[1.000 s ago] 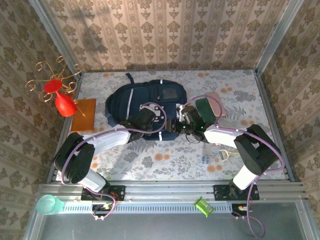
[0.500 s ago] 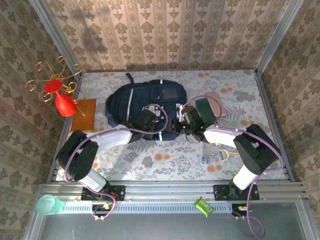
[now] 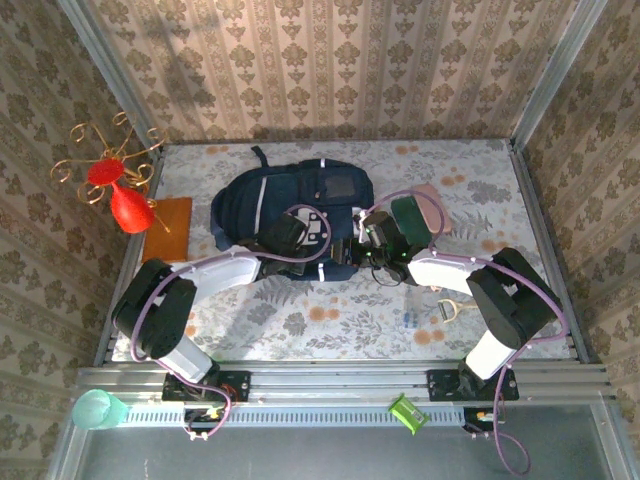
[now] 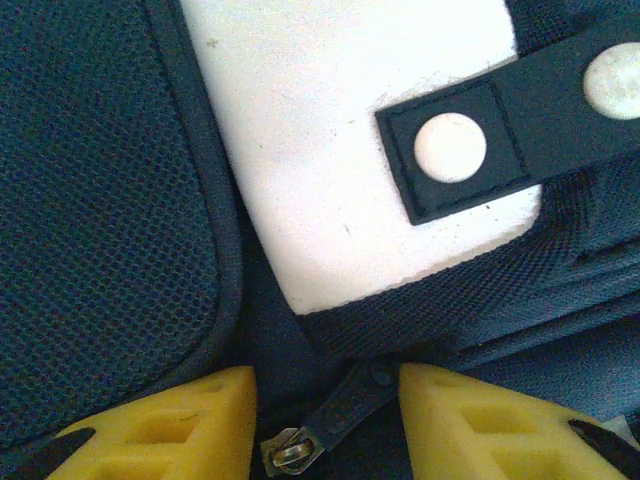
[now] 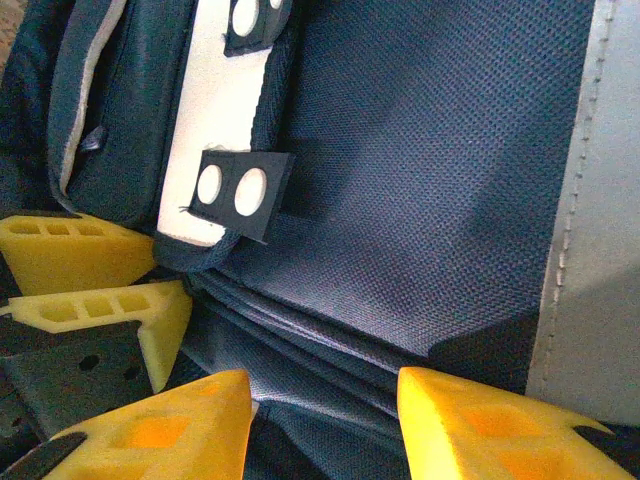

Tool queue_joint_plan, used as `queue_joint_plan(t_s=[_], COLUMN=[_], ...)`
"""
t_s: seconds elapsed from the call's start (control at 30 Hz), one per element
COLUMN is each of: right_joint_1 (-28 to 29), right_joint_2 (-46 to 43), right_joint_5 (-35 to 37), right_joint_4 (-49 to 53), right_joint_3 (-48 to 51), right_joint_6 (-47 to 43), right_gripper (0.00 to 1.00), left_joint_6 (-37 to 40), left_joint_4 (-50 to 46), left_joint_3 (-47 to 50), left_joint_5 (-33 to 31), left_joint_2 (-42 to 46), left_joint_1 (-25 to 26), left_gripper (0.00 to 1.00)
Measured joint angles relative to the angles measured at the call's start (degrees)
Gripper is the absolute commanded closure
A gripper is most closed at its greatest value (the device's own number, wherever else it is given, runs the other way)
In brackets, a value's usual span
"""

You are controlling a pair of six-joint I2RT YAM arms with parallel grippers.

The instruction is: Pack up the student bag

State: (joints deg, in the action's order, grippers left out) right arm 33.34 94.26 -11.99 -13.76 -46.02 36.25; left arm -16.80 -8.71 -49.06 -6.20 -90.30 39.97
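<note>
– So, where is the student bag (image 3: 290, 195) lying?
– Flat on the flowered table (image 3: 480, 190), well back from the arm bases, with its near edge facing them. A red vase (image 3: 128, 208) and an orange board (image 3: 168, 228) are sitting off to the bag's left, and a dark green thing (image 3: 408, 215) is lying just beside its right end.
– And what is the left gripper (image 4: 325, 420) doing?
– It is hovering low over the bag's near edge. Its yellow fingers (image 4: 170, 425) are standing apart, and a dark zip pull (image 4: 345, 405) is lying in the gap between them. Neither finger is pressing on the pull, so the jaws are standing open and holding nothing.
– What is showing just beyond those fingers?
– A white patch (image 4: 350, 150) of the bag, with a dark strap tab crossing it and a pale round stud (image 4: 450, 147) sitting on the tab.
– Is the right gripper (image 5: 325, 420) gripping anything?
– No, its fingers are also standing apart over the bag's navy fabric, close beside the left gripper. Folds of the bag are running between them, but nothing is being pinched
</note>
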Motion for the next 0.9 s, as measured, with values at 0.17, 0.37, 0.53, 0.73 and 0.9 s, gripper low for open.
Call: queue_joint_plan(t_s=[0.17, 0.37, 0.53, 0.73, 0.9], right_joint_1=[0.0, -0.1, -0.2, -0.3, -0.3], right_joint_2=[0.3, 0.3, 0.5, 0.7, 0.7], right_joint_5=[0.0, -0.4, -0.4, -0.4, -0.5], right_joint_4=[-0.2, -0.3, -0.8, -0.9, -0.9], right_joint_3=[0.0, 0.0, 0.0, -0.1, -0.2], right_joint_6=[0.0, 0.0, 0.0, 0.0, 0.0], right_gripper=[0.54, 0.54, 0.54, 0.53, 0.53], left_joint_6=[0.2, 0.9, 1.0, 2.1, 2.8], left_joint_4=[-0.2, -2.1, -4.2, -4.6, -4.5], left_joint_3=[0.0, -1.4, -3.9, -4.6, -4.5], left_joint_5=[2.0, 2.3, 1.9, 1.9, 1.9], left_joint_2=[0.0, -0.5, -3.8, -4.2, -3.7], left_joint_1=[-0.7, -0.6, -0.6, -0.6, -0.6], left_gripper=[0.57, 0.54, 0.59, 0.70, 0.79])
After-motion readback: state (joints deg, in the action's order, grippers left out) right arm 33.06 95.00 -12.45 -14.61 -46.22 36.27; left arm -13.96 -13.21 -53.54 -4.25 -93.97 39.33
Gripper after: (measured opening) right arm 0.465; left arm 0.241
